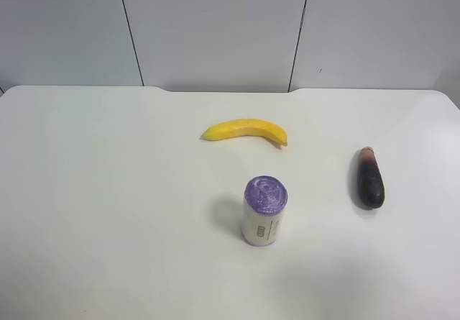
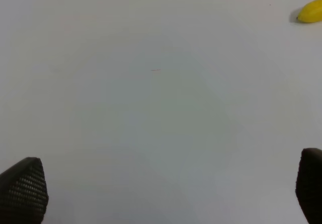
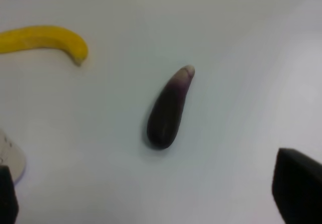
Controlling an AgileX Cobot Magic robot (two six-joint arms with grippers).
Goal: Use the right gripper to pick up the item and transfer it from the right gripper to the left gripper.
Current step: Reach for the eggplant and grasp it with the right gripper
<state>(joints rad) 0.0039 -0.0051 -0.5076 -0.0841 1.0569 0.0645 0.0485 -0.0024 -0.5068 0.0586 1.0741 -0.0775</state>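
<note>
- Currently, the first step, the pickup, is only beginning: the right end effector (image 3: 151, 183) is hovering above the tabletop (image 1: 108, 190), fingers spread wide, holding nothing.
- The toy eggplant (image 3: 168, 110) is lying flat and untouched just ahead of that end effector, roughly midway between its fingers, tan stem tip pointing away.
- The left end effector (image 2: 168, 183) is hanging over bare tabletop, fingers likewise parted and empty.
- Next, as I judge it, the right end effector is going to need to move forward and down, straddling the eggplant's narrow width before closing.
- A banana (image 3: 45, 39) is lying further ahead and well to one side, while a purple-lidded cylinder (image 3: 10, 158) is standing near one finger, so the descent is calling for care there.
- The eggplant is sitting nearer one side edge of the tabletop than the middle, with free room all around it.
</note>
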